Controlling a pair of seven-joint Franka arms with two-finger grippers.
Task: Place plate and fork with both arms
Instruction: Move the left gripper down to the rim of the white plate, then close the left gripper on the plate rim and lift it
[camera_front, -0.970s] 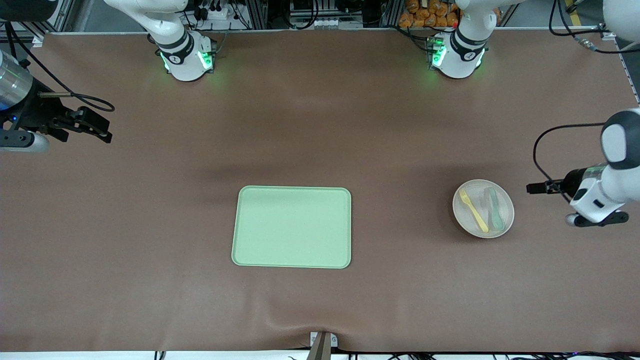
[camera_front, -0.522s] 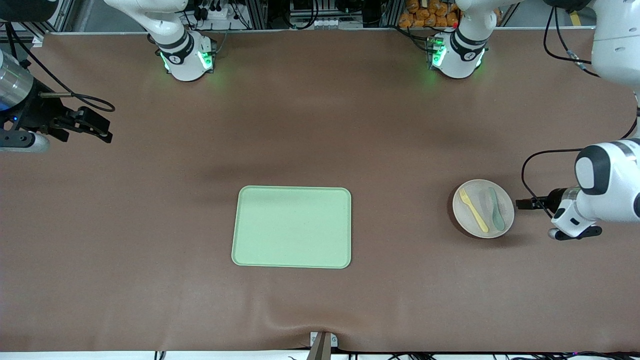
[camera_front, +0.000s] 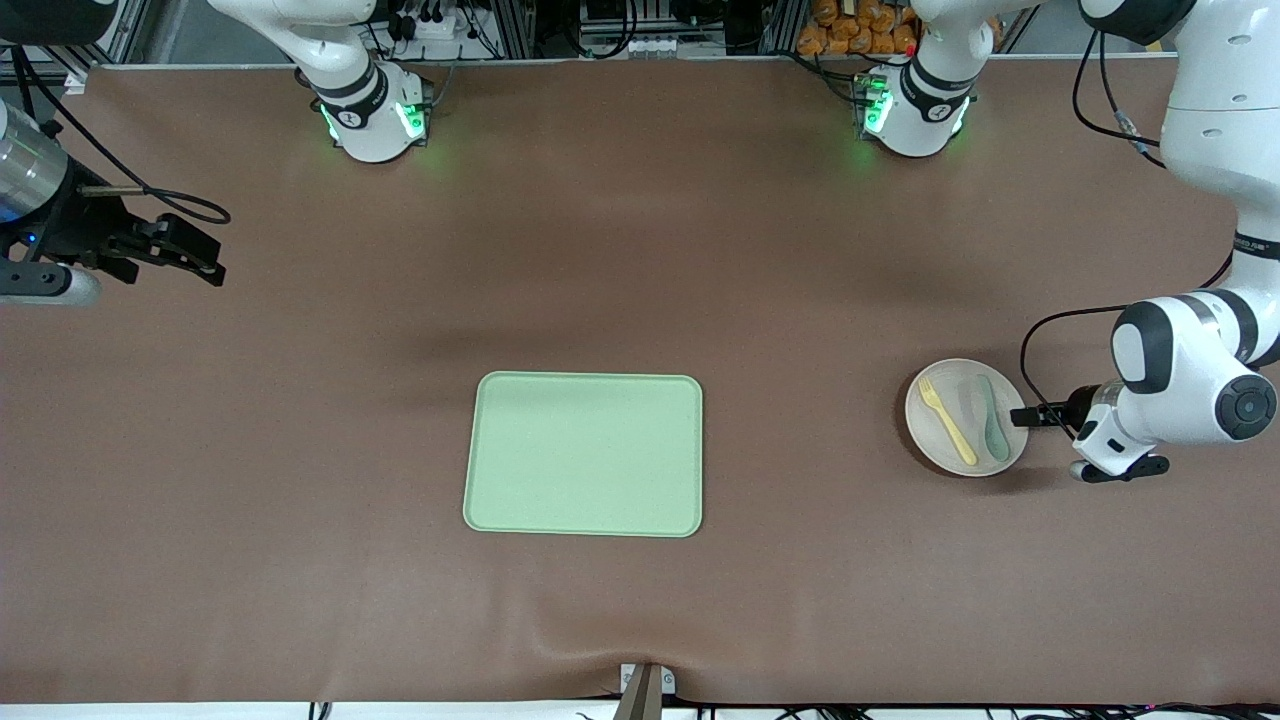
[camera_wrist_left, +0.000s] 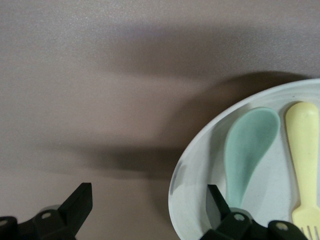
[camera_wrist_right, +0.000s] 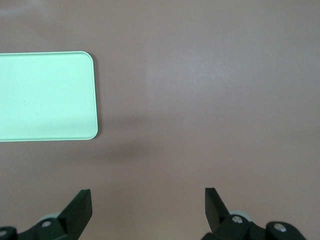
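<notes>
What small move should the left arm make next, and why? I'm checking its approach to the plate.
Probably ease the left gripper down until its open jaws straddle the plate rim. One jaw sits over the rim by the spoon, the other over bare table. The fork lies on the plate too, so it must stay level. The right gripper waits, open.

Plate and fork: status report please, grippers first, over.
Left gripper open, straddling the plate rim. Right gripper open, waiting over bare table. Fork lies in plate beside spoon. Tray unoccupied; nothing in the way.
</notes>
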